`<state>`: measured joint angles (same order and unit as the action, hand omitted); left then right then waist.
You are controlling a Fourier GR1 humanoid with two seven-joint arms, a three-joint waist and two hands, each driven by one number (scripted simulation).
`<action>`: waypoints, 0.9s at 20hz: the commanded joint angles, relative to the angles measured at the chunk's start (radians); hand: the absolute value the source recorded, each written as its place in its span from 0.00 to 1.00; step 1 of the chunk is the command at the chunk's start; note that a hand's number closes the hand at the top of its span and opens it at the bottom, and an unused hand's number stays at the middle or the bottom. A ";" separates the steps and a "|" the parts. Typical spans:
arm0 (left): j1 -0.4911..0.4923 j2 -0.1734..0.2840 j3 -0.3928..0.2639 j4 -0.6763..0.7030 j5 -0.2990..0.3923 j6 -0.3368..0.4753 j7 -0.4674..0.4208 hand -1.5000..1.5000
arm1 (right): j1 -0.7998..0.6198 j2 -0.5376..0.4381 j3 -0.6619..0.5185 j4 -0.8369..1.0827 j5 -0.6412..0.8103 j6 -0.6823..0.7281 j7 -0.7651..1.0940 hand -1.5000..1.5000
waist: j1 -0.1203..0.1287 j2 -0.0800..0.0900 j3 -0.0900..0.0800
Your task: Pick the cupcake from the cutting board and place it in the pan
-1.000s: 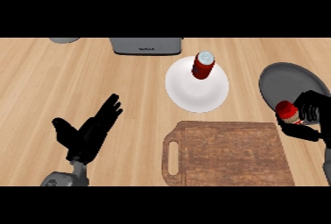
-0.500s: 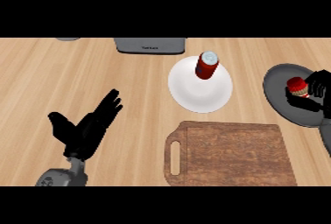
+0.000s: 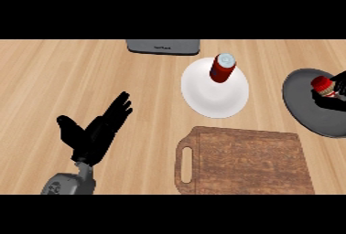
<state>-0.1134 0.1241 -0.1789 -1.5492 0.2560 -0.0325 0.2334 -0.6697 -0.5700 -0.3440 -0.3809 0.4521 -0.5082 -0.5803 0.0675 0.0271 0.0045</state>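
A white plate (image 3: 215,89) sits on the wooden counter (image 3: 61,77), right of centre, toward the far side. A red can (image 3: 222,68) with a silver top stands on the plate's far part. At the far edge, just left of the plate, lies a grey appliance (image 3: 164,46), cut off by the frame.

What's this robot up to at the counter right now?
It is moving a cupcake from the wooden cutting board into a dark pan at the right. The right robot hand is curled round the cupcake and holds it over the pan; the board is already bare. The left robot hand rests open at the lower left, holding nothing. A red can stands on a white plate nearby, untouched.
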 commanded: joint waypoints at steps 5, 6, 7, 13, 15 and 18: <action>-0.037 -0.023 -0.031 -0.010 -0.025 0.018 0.033 0.50 | -0.096 -0.037 0.069 0.208 0.103 0.076 0.112 0.00 | 0.033 0.012 0.004; -0.028 -0.006 -0.002 -0.005 0.001 -0.005 0.015 0.50 | -0.094 -0.023 0.052 0.211 0.085 0.084 0.084 0.00 | 0.030 0.012 0.004; -0.018 -0.003 -0.003 -0.008 0.002 -0.005 0.026 0.50 | -0.064 -0.026 0.016 0.208 0.046 0.103 0.031 0.00 | 0.021 0.012 0.006; -0.040 -0.006 0.010 0.001 -0.008 0.012 0.022 0.50 | -0.090 0.025 -0.146 0.169 -0.138 0.240 -0.139 0.00 | 0.000 0.006 0.008; -0.013 -0.007 0.017 0.017 -0.004 -0.001 -0.018 0.50 | -0.112 -0.045 -0.187 0.186 -0.183 0.368 -0.124 0.00 | -0.007 0.003 0.005; 0.013 -0.009 0.008 0.013 -0.003 -0.012 -0.030 0.50 | -0.089 -0.090 -0.221 0.232 -0.217 0.484 -0.103 0.00 | -0.005 0.004 0.004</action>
<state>-0.1190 0.1164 -0.1736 -1.5377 0.2482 -0.0375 0.2181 -0.7632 -0.6206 -0.5083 -0.1803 0.2959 -0.1533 -0.6756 0.0660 0.0322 0.0096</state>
